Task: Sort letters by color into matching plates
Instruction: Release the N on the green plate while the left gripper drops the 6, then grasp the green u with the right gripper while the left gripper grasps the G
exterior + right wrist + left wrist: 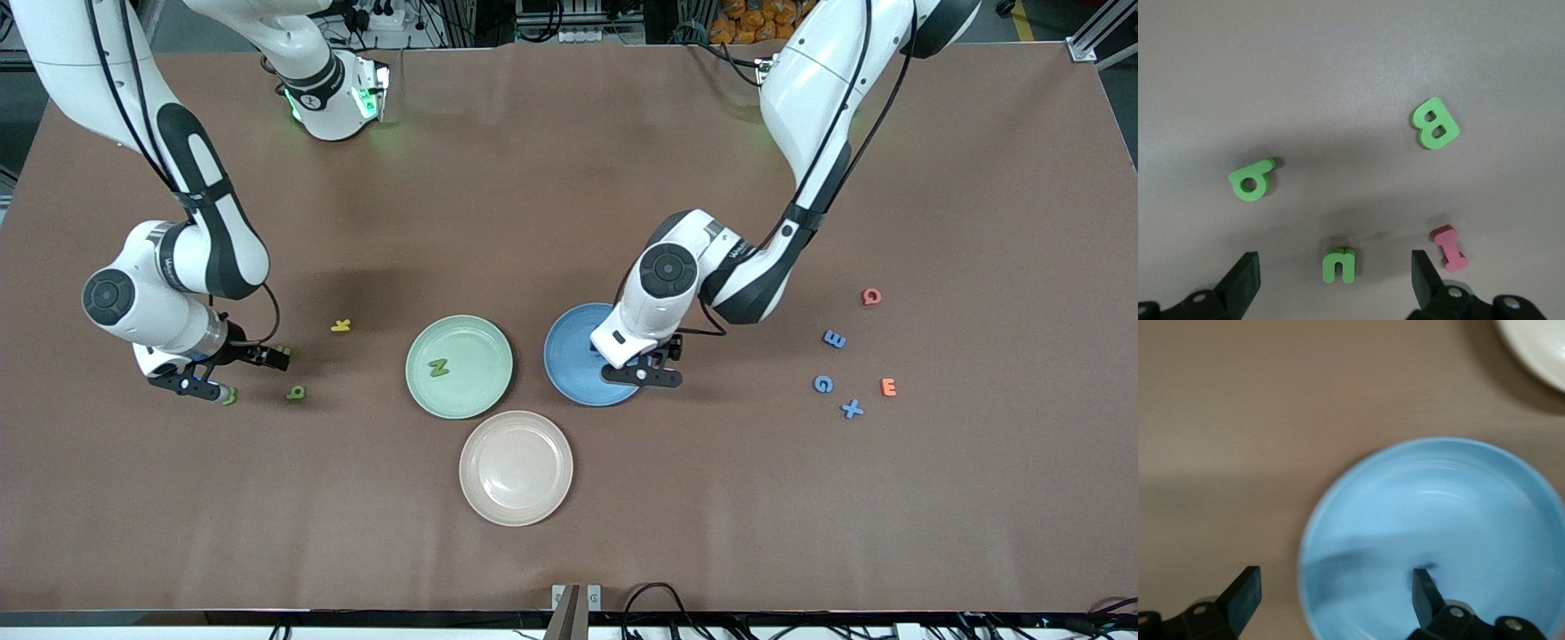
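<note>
A: Where is there open room on the table [569,178]?

B: The stretch toward the robots' bases is bare brown surface, and so is the strip nearest the front camera. The three plates sit close together mid-table: the green plate [459,366] beside the blue plate [578,356], the beige-pink plate [516,468] nearer the camera, almost touching the green one's rim.

A: What is in the plates?

B: A green N [438,367] lies in the green plate. A small dark-blue shape shows inside the blue plate beside one finger in the left wrist view, too blurred to name. The beige-pink plate holds nothing.

A: The grippers?

B: The left gripper [1338,593] hangs over the blue plate's edge, jaws spread wide, gripping nothing. The right gripper [1331,273] hovers low at the right arm's end, jaws wide, empty, over a green n [1339,265]; nearby lie a green b [1252,181], a green B [1435,123] and a pink I [1449,248].

A: Other letters?

B: A yellow K [341,325] sits near the green plate. At the left arm's end: three blue letters [823,383], a red letter [871,296], an orange E [888,387].
</note>
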Robot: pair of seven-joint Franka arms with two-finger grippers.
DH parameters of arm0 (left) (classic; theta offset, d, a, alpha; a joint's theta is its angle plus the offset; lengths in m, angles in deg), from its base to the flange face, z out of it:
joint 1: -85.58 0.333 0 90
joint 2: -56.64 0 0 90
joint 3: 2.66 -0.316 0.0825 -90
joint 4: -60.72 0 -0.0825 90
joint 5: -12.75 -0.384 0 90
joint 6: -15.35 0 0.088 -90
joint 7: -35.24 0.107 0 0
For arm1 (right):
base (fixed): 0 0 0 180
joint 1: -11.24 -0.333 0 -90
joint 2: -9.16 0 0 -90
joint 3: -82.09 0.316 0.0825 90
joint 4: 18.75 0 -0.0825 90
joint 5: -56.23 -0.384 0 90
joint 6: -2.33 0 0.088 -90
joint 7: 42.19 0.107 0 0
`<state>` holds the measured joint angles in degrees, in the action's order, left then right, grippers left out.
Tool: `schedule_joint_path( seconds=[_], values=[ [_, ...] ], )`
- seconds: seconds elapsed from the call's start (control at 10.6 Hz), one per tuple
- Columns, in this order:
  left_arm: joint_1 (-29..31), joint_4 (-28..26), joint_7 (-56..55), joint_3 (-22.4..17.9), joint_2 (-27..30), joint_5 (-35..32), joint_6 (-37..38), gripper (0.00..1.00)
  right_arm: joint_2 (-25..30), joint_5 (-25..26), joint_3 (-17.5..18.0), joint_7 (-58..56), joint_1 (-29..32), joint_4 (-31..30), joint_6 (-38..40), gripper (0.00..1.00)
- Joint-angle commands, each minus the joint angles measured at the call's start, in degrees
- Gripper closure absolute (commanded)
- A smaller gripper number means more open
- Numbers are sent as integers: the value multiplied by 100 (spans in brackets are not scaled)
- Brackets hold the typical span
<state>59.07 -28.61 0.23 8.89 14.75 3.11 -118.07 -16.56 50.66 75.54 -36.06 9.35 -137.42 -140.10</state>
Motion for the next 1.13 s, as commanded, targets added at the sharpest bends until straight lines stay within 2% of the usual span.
schedule_joint_path(
  seconds=[0.0,0.38,0.47,0.56,0.85,1.03],
  values=[
    [460,-145,598,-39,241,-258,474,0,190,56,83,-33,84,-490,-399,0],
    [1181,-602,864,-21,646,-258,484,0,164,38,83,-24,75,-719,-725,3],
    [1566,-864,899,-4,838,-258,484,0,155,38,83,-33,41,-736,-725,20],
    [1830,-1067,1186,31,988,-258,475,0,146,38,83,-33,23,-780,-742,34],
    [2140,-1358,1706,40,1148,-258,405,0,120,38,92,-33,-12,-798,-760,43],
    [2298,-1822,1848,40,1314,-258,-110,0,120,38,92,-33,-30,-798,-760,52]
  ],
)
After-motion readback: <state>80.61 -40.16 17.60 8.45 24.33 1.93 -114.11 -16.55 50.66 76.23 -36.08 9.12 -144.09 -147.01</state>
